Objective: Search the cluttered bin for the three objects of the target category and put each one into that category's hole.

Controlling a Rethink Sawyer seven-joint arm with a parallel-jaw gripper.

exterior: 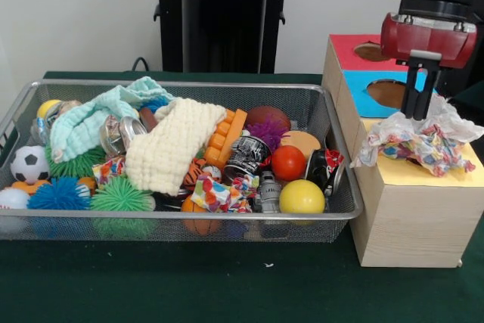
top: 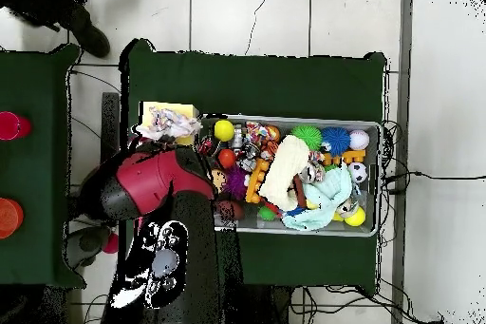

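Note:
The wire mesh bin [exterior: 181, 218] fills the left and middle of the front view and is packed with clutter; it also shows in the overhead view [top: 372, 126]. My gripper [exterior: 420, 113] is over the yellow end of the wooden box [exterior: 412, 217], shut on a confetti cloth [exterior: 423, 141]. That cloth lies bunched on the yellow top and hides any hole there. In the overhead view it [top: 166, 123] lies just beyond my red arm [top: 157, 182]. Two more confetti cloths lie in the bin, one at the front middle [exterior: 219, 194] and one at the left [exterior: 108, 168].
The box also has a red section [exterior: 355, 43] and a blue section [exterior: 370, 85], each with a round hole. In the bin lie a cream waffle-knit cloth [exterior: 170, 145], a mint-green towel [exterior: 94, 119], spiky balls, a yellow ball [exterior: 302, 197], a red ball [exterior: 288, 163] and cans.

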